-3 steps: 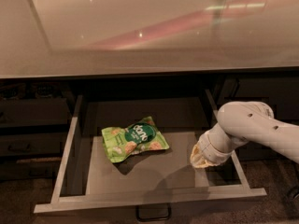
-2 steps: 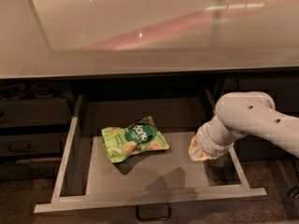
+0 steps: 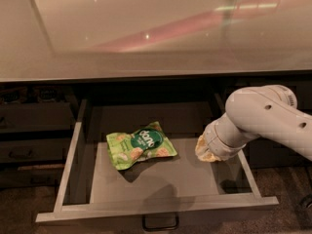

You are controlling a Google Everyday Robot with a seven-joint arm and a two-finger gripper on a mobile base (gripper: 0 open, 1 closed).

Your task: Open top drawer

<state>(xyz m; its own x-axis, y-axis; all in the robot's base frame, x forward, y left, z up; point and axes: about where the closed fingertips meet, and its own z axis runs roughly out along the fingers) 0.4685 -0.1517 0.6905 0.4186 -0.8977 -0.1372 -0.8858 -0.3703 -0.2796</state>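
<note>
While open, drawer (image 3: 69,162) with bag (image 3: 141,145), hand (image 3: 205,151)

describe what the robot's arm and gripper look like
Thick, rounded off-white tubular arm with small dark dots on its shell. The gripper, over the right side of the open grey top drawer, shows only as a cream-yellow tip.

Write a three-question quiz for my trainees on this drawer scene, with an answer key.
1. True or false: the wide dark grey top drawer with its pale rim stands pulled out.
2. What lies in it? A) a crumpled green snack bag B) a red mug C) a spoon
3. The robot's gripper sits over the drawer's floor at the picture's ____ side.
Key: 1 true; 2 A; 3 right.
</note>
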